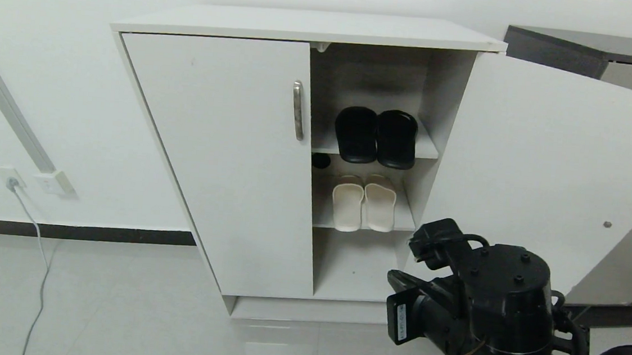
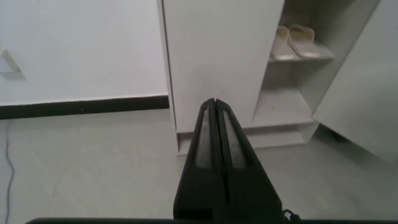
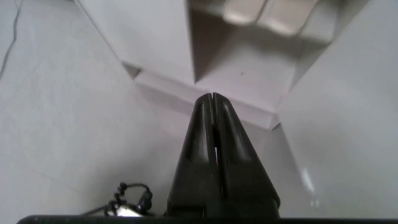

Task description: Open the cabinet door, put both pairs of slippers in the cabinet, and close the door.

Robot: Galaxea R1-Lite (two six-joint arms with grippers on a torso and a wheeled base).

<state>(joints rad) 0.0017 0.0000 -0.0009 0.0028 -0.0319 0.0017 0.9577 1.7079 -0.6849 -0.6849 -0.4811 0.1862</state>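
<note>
Both pairs of slippers sit inside the cabinet [image 1: 305, 27], its right door [image 1: 548, 162] wide open
The black slippers [image 1: 375, 136] are on the upper shelf [image 1: 430, 150], the white slippers [image 1: 363, 204] on the middle shelf [image 1: 404, 223]; left gripper [image 2: 214, 102] and right gripper [image 3: 213, 96] are pressed closed, holding nothing, in front of the cabinet

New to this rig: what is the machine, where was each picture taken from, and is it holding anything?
This is a two-armed robot on wheels. One picture comes from a camera on its head, looking down at a white cabinet; the black shape at lower right is its right arm. The other two come from cameras on its wrists, each looking along that arm's jaws. Both pairs of jaws are shut and hold nothing. The cabinet's right door stands open, the left door shut. Inside, black slippers lie on the upper shelf and cream slippers on the shelf below.
</note>
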